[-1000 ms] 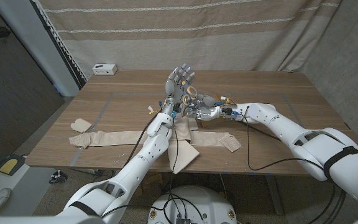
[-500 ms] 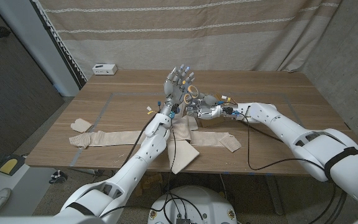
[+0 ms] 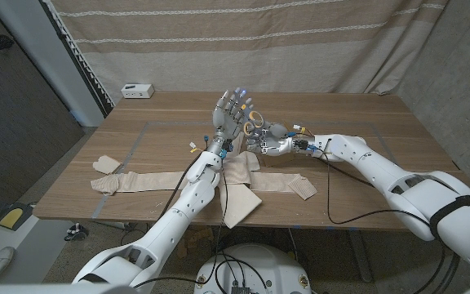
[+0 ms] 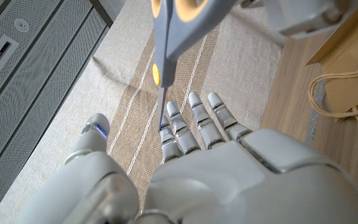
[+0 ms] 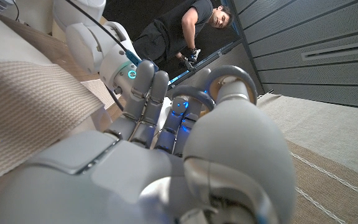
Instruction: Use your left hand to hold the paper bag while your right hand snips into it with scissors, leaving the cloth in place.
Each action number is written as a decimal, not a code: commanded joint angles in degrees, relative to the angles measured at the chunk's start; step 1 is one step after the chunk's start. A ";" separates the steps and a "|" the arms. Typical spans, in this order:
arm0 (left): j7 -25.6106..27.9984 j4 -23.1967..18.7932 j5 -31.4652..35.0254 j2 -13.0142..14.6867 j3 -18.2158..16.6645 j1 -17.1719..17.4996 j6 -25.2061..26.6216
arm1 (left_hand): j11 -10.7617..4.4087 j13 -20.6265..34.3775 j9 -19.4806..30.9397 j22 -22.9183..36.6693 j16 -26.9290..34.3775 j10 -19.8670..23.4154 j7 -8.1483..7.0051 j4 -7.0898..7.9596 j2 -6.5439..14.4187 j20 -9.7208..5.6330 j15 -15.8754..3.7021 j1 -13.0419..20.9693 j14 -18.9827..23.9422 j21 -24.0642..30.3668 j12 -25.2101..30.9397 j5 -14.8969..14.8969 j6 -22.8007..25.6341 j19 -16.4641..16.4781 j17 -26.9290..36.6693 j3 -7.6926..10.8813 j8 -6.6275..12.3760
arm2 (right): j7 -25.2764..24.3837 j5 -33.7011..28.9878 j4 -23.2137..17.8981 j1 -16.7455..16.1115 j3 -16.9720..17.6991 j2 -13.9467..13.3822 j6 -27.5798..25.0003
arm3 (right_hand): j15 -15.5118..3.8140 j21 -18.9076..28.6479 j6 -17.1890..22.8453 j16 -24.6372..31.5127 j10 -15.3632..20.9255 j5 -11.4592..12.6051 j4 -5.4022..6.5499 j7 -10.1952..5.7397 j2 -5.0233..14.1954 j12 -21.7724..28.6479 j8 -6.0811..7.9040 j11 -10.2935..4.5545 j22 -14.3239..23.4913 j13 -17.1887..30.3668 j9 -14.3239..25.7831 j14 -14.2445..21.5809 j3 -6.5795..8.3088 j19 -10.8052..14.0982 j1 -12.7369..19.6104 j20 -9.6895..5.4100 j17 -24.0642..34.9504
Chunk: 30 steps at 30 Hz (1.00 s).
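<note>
Left hand (image 3: 233, 110) is raised above mid-table, fingers spread wide, holding nothing. Right hand (image 3: 274, 144), just to its right, grips the scissors (image 3: 257, 122) by the handles. Paper bag (image 3: 241, 175) lies flat on the table beneath both hands, behind the long beige cloth (image 3: 149, 180) near the front edge

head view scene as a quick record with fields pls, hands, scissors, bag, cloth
left hand: raised above the table, fingers spread upward, holding nothing
right hand: holds the grey-handled scissors with yellow-lined loops
scissors position: beside the left hand, in the air
brown paper bag: lying flat under both arms, not held
long beige cloth: stretched across the near part of the wooden table
white box: at the far left corner
</note>
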 commanded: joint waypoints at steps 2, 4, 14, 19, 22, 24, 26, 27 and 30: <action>1.48 -1.76 -0.08 0.41 -0.06 1.12 -0.17 | 0.02 -0.06 0.36 0.13 0.23 -0.30 0.40 0.03 -0.25 0.25 -7.31 -0.27 -0.72 -0.27 0.34 0.47 0.65 -0.06 -0.31 -0.34 0.51 | -0.86 0.96 -2.41 -1.24 0.64 -1.36 0.24 | -9.36 1.00 0.27 0.55 0.36 0.54 -0.21 -0.07 0.02 0.12 6.31 -0.19 -0.55 -0.01 0.35 0.48 -0.51 -0.41 -0.33 -4.35 0.04; 1.69 -1.98 -0.22 0.42 -0.12 1.27 -0.14 | 0.04 -0.11 0.41 0.13 0.24 -0.28 0.19 0.01 -0.25 0.26 -7.30 -0.24 -0.78 -0.31 0.37 0.50 0.51 -0.04 -0.40 -0.39 0.49 | -1.05 1.02 -2.99 -1.46 0.68 -1.66 0.37 | -9.44 1.34 0.29 0.49 0.40 0.62 -0.25 0.04 0.08 0.00 6.35 -0.27 -0.83 -0.20 0.17 0.45 -0.55 -0.30 -0.26 -4.29 -0.12; 1.69 -2.07 -0.08 0.42 -0.06 1.35 -0.87 | 1.19 -0.88 1.13 0.13 0.55 -2.20 5.02 0.05 -0.09 0.20 -6.95 0.02 -1.53 -1.23 0.27 1.07 -4.63 0.02 -1.92 -1.23 -0.92 | -1.49 1.57 -4.06 -1.80 0.89 -2.45 0.78 | -9.46 2.34 0.22 0.68 0.52 0.88 -0.26 0.19 0.15 0.08 6.73 -0.30 -1.96 -0.09 -0.10 0.72 -0.83 -0.68 -0.25 -4.41 -0.30; 2.41 -2.92 -0.21 0.85 -0.23 1.87 -0.58 | 1.00 -0.95 1.20 0.14 0.60 -2.29 5.36 0.07 -0.04 0.19 -6.84 0.06 -1.63 -1.36 0.34 1.14 -4.49 -0.04 -2.04 -1.32 -0.78 | -2.06 2.14 -4.62 -2.11 1.41 -2.72 1.03 | -9.45 2.75 0.14 0.72 0.41 0.95 -0.25 0.10 0.23 0.23 6.82 -0.11 -2.42 0.17 -0.24 0.79 -0.93 -0.75 -0.26 -4.41 -0.42; 3.02 -3.36 -0.15 1.03 -0.51 2.27 -0.93 | 0.86 -1.01 1.26 0.14 0.65 -2.39 5.16 0.08 0.02 0.23 -6.82 0.08 -1.66 -1.43 0.37 1.19 -3.97 -0.02 -2.12 -1.37 -0.52 | -2.26 2.49 -4.70 -2.29 1.62 -2.76 1.04 | -9.40 3.15 0.19 0.79 0.46 0.98 -0.22 0.20 0.26 0.03 6.91 -0.18 -2.93 -0.21 -0.51 0.66 -1.06 -0.92 -0.31 -4.54 -0.43; 3.37 -3.52 -0.13 1.07 -0.78 2.52 -1.41 | 0.77 -1.02 1.29 0.14 0.70 -2.43 5.14 0.10 0.08 0.21 -6.85 0.11 -1.64 -1.46 0.41 1.22 -3.87 0.01 -2.17 -1.38 -0.46 | -2.61 2.70 -5.05 -2.59 1.86 -2.92 1.25 | -9.41 3.32 0.14 0.86 0.40 0.99 -0.21 0.24 0.31 0.10 6.88 -0.06 -3.13 -0.10 -0.68 0.71 -1.10 -0.96 -0.33 -4.50 -0.43; 3.65 -3.81 -0.08 1.22 -1.02 2.78 -1.80 | 0.84 -1.03 1.32 0.15 0.70 -2.46 5.13 0.11 0.13 0.26 -6.88 0.13 -1.72 -1.53 0.44 1.24 -3.78 -0.05 -2.22 -1.39 -0.40 | -3.21 3.18 -5.69 -3.10 2.40 -3.18 1.40 | -9.38 3.53 0.02 0.91 0.63 1.01 -0.26 0.22 0.23 -0.49 6.92 -0.02 -3.40 -1.12 -0.73 0.63 -1.18 -0.97 -0.29 -4.54 -0.41; 3.81 -4.11 -0.02 1.44 -1.13 2.96 -1.89 | 0.74 -1.04 1.34 0.15 0.69 -2.50 5.12 0.12 0.16 0.26 -6.88 0.14 -1.78 -1.55 0.45 1.26 -3.80 -0.05 -2.24 -1.40 -0.39 | -3.51 3.34 -6.09 -3.36 2.66 -3.39 1.62 | -9.42 3.58 0.05 0.77 0.62 1.02 -0.26 0.31 0.26 -0.52 6.86 0.01 -3.50 -1.19 -0.92 0.51 -1.19 -1.05 -0.28 -4.56 -0.58; 4.19 -5.10 -0.21 1.99 -1.51 3.48 -1.95 | 0.71 -1.08 1.42 0.16 0.73 -2.83 4.97 0.15 0.24 0.32 -6.84 0.20 -1.94 -1.68 0.45 1.33 -2.90 -0.07 -2.37 -1.46 0.03 | -4.55 4.12 -6.98 -4.15 3.53 -3.76 2.00 | -9.44 3.69 -0.18 0.67 0.34 1.07 -0.28 0.28 0.29 -0.64 6.71 0.11 -3.77 -1.30 -1.18 0.35 -1.22 -1.30 -0.24 -4.55 -0.67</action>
